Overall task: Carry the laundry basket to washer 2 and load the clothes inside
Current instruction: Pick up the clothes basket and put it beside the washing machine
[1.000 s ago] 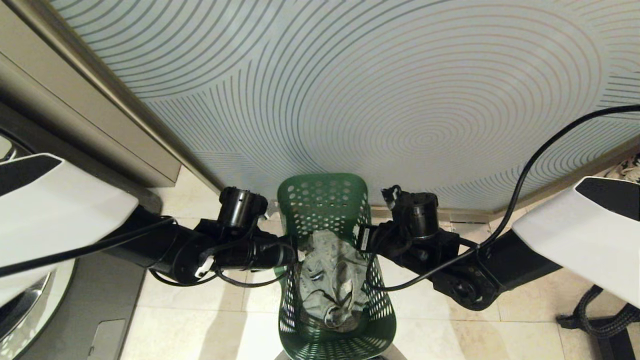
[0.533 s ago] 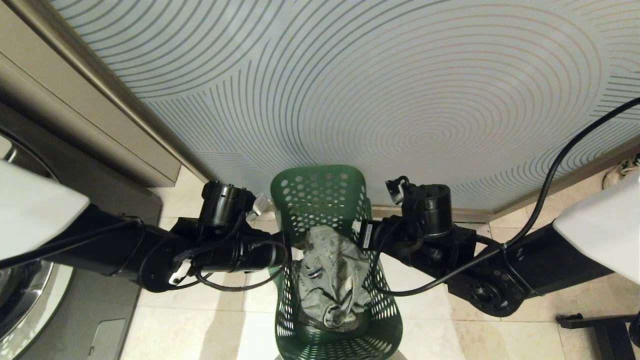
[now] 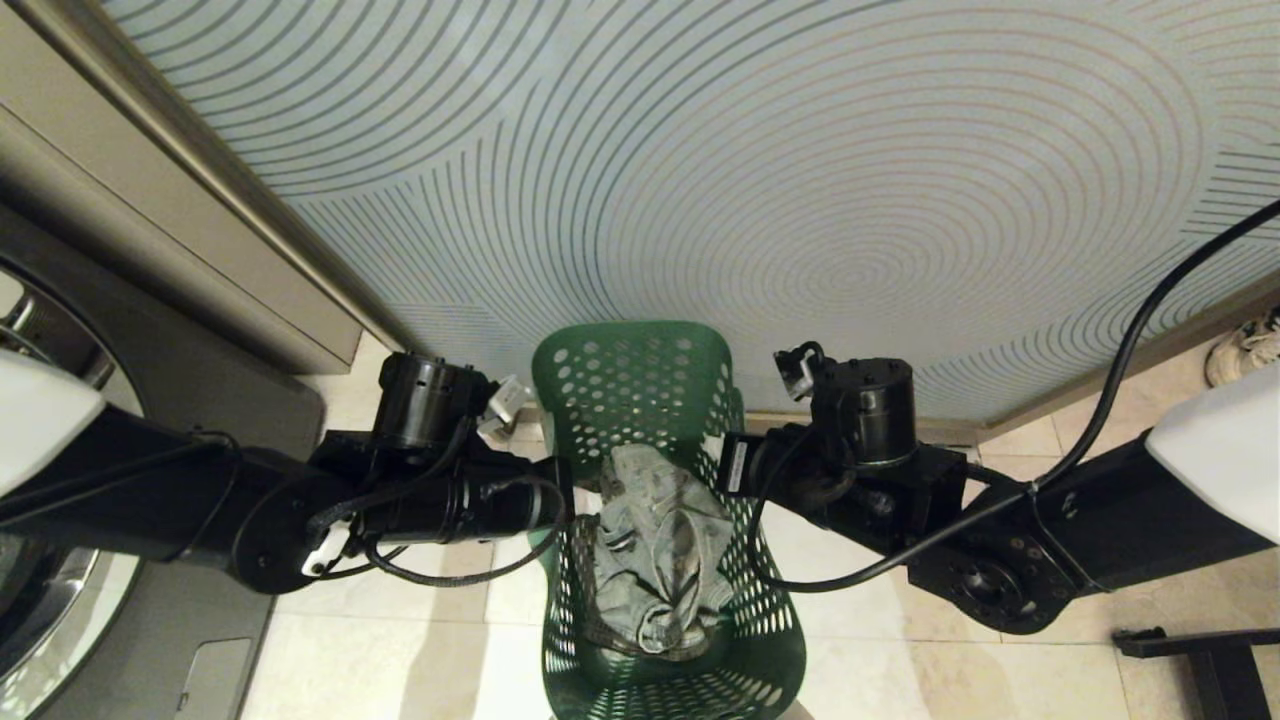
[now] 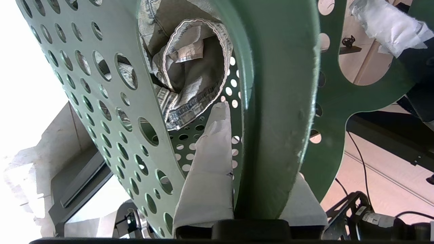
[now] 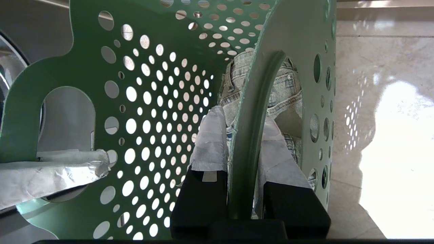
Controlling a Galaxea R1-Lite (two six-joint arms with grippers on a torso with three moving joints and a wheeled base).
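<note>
The laundry basket [image 3: 640,400] hangs between the two arms above the tiled floor [image 3: 420,640], in front of the patterned wall panel [image 3: 700,150]. The left gripper [image 4: 249,152] is clamped on the handle loop on the basket's left side, and the right gripper [image 5: 244,142] is clamped on the opposite loop, one padded finger [image 5: 212,142] inside the rim and one outside. The clothes [image 3: 655,550] lie bunched in the basket's bottom. Judgement: the thin perforated plastic is light but likely to flex, so the two handle loops are the sound holding points and both holds should stay level. The garment is soft and limp; it is best pinched at a raised fold. A machine front [image 3: 60,330] stands left of the basket; its number is not legible.
</note>
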